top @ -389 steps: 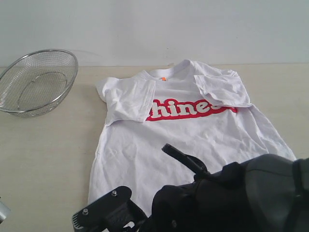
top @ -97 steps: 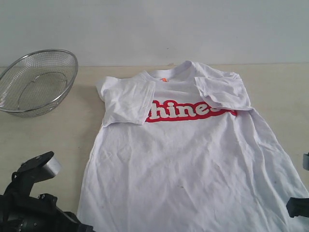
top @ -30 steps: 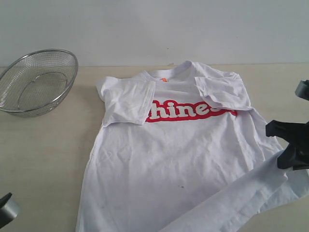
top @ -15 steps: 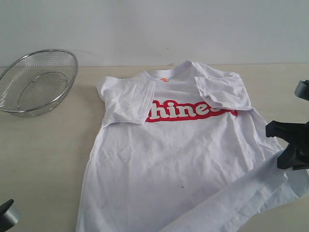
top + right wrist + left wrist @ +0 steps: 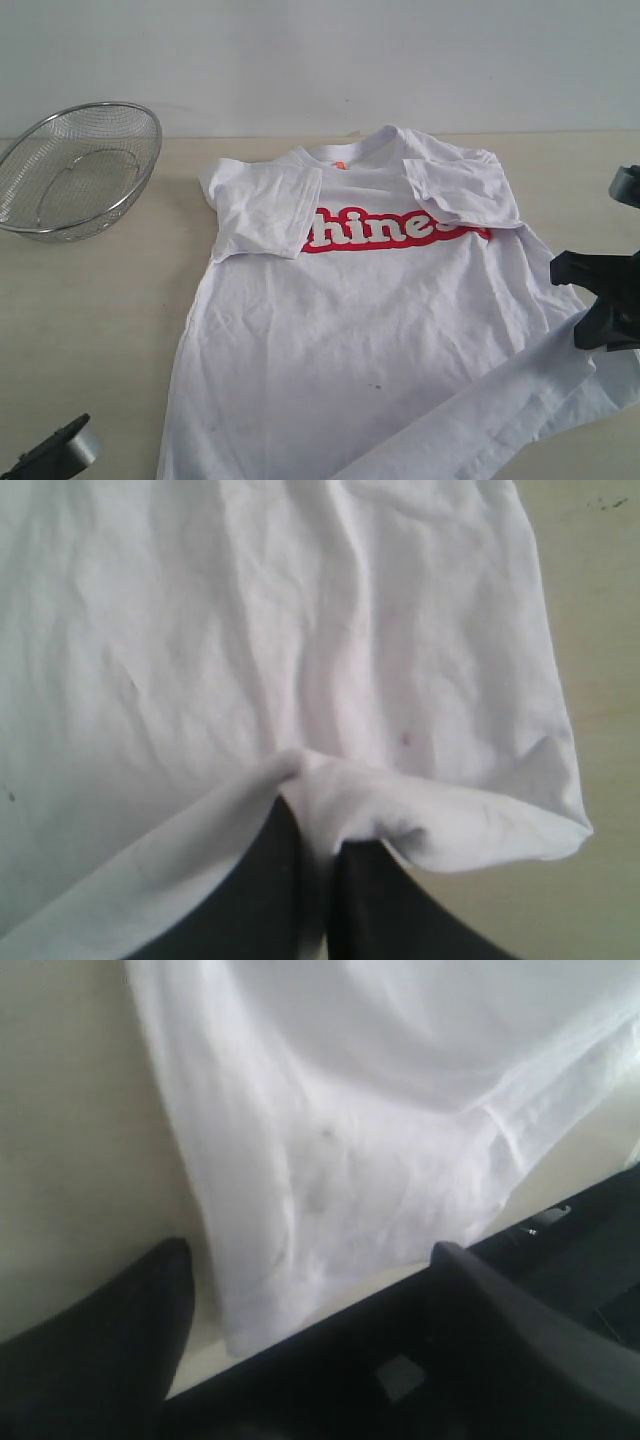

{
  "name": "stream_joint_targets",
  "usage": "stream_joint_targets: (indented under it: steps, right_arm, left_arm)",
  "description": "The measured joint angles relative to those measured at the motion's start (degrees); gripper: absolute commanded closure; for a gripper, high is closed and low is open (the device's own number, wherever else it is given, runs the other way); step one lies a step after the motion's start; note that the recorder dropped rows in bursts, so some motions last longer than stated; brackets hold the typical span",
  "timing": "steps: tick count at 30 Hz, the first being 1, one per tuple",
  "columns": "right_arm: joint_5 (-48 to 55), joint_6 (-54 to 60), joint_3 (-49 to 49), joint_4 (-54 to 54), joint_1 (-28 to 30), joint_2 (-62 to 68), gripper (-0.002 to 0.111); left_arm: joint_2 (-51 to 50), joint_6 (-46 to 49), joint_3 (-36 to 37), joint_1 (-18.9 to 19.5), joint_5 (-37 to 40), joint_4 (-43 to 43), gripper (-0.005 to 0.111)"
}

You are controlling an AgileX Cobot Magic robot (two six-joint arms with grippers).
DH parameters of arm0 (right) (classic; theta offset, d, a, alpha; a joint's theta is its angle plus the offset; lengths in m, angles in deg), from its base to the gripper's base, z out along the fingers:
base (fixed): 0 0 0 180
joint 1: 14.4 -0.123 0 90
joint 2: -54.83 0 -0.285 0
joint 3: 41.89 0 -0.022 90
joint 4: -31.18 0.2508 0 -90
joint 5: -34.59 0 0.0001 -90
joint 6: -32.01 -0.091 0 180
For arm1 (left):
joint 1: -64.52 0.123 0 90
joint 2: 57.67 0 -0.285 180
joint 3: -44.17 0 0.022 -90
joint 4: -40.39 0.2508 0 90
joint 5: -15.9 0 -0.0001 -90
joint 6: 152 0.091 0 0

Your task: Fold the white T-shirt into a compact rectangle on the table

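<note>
Pale wall (image 5: 320, 60) behind, one beige table (image 5: 90, 300) with faint grain and dark specks. One white T-shirt (image 5: 340, 330) lies flat mid-table, collar toward the far edge, both sleeves folded in over the chest, red lettering partly covered. One steel mesh bowl (image 5: 75, 170) sits at the far left corner, well apart from the shirt. Two grippers, both mine. My right gripper (image 5: 315, 860) is clamped on the shirt's hem near the right edge, with that hem lifted and turned over the body. My left gripper (image 5: 305, 1290) is spread wide at the near left corner, hem cloth lying between the fingers, nothing gripped.
</note>
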Motion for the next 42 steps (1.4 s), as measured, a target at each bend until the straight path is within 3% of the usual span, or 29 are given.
stream_joint_targets:
  steps: [13,15,18,24,31,42]
  right_arm:
    - [0.0,0.3,0.0,0.0,0.0,0.0,0.108]
    - [0.0,0.5,0.0,0.0,0.0,0.0,0.108]
    - [0.0,0.7,0.0,0.0,0.0,0.0,0.108]
    - [0.0,1.5,0.0,0.0,0.0,0.0,0.108]
    - [0.0,1.5,0.0,0.1,0.0,0.0,0.108]
    - [1.9,2.9,-1.1,1.9,0.0,-4.4,0.108]
  left_arm:
    - [-9.1,3.7,-3.3,0.0,7.9,-0.7,0.045]
    - [-9.1,3.9,-3.4,0.0,8.0,-0.7,0.053]
    - [-9.6,4.0,-3.8,0.0,6.4,-0.4,0.081]
    - [-9.9,4.1,-5.7,0.0,1.2,0.0,0.102]
    - [-8.7,4.1,-5.7,0.0,0.5,0.0,0.102]
    - [9.7,-3.0,-5.5,0.0,-3.0,0.0,0.102]
